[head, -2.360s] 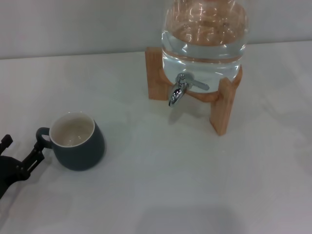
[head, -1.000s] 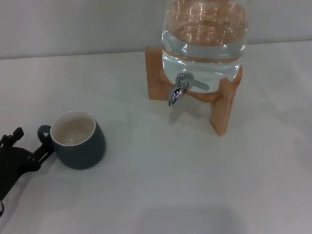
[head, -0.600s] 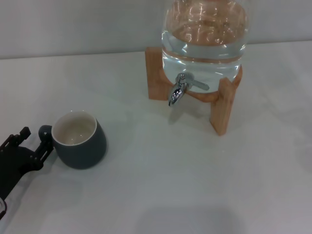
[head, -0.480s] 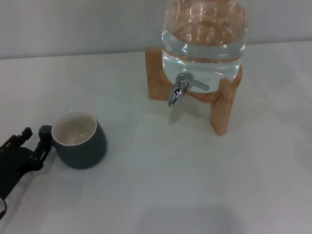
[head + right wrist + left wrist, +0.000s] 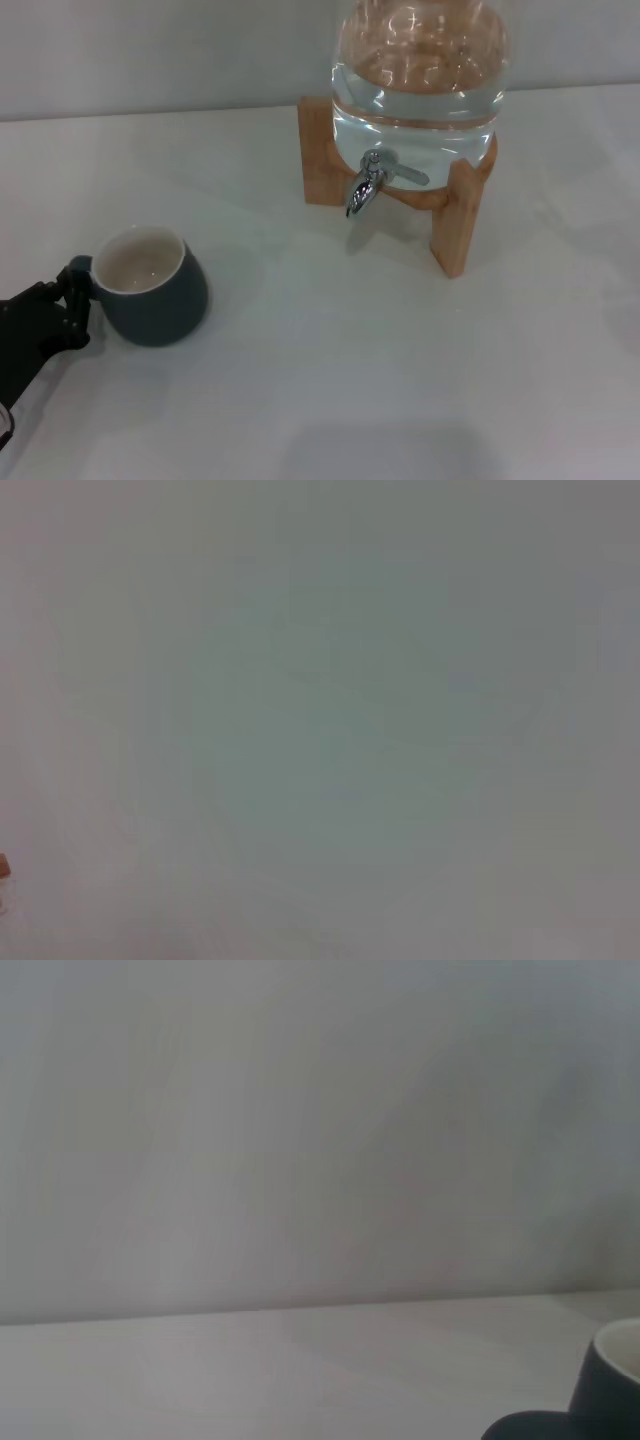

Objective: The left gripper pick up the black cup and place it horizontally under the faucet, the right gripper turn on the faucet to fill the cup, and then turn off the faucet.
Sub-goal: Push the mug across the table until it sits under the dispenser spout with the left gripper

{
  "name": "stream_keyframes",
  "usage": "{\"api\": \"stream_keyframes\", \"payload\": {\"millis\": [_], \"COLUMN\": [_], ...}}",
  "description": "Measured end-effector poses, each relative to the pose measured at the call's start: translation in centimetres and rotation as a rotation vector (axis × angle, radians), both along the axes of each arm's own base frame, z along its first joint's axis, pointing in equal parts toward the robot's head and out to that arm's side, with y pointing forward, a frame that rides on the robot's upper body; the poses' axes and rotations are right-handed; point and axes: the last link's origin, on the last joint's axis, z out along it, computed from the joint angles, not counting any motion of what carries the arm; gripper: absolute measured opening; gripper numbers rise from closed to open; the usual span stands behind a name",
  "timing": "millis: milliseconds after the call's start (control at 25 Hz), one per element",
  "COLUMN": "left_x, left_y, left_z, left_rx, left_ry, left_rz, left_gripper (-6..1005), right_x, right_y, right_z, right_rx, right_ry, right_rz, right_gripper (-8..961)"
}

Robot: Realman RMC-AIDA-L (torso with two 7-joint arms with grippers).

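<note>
1. Your left gripper [image 5: 72,290] sat at the near-left edge of the worktop [image 5: 330,380], far to the left of the jar [image 5: 420,75] and nearer to you.
2. Its black fingers [image 5: 78,285] were clenched on the cup's [image 5: 148,290] small loop handle, on the side of the cup facing away from the jar.
3. The cup was upright or only slightly tipped, mouth up, showing its cream inside. Whether its base touched the worktop, you could not tell from the head view.
4. The cup was well apart from the faucet [image 5: 368,185], to its left and nearer to you, with bare worktop between them.
5. The faucet stuck out of the jar's lower front, its spout pointing down and towards you, its lever lying out to the side towards the stand's right leg.
6. No water ran from the spout.
7. The jar held clear water and rested on a wooden stand [image 5: 455,215], whose legs stood on either side of the faucet.
8. Your left wrist view caught only a dark edge of the cup [image 5: 600,1390] with a sliver of its pale rim, over pale worktop and a plain wall.
9. Your right gripper appeared in no view; the right wrist view gave a flat grey-green surface and a small tan speck at its edge, too small to identify.
</note>
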Motion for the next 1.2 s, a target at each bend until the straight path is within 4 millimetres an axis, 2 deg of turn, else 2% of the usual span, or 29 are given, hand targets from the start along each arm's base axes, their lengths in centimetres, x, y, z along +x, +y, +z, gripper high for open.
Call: {"api": "stream_keyframes", "payload": {"millis": [240,560,960,1200], "left_x": [0.1,0.5,1.9,2.6], "left_y": [0.1,0.5,1.3,1.2], "left_z": [0.0,0.1,0.5,-0.3], "left_rx": [0.0,0.005,0.021,-0.017], "left_ry": [0.002,-0.001,-0.031,-0.036], "left_rz": [-0.004,-0.022,-0.09,-0.121], "left_gripper": [120,99,99,99], "right_x": [0.0,0.3,0.3,0.2], "right_y": [0.0,0.0,0.0,0.1], "right_z": [0.0,-0.1,-0.2,-0.2], "right_rx": [0.0,-0.004,-0.004,-0.005], "right_ry": [0.0,0.01,0.01,0.01], "right_rz": [0.0,-0.01,-0.011,-0.005], "right_gripper": [844,842,841,841]}}
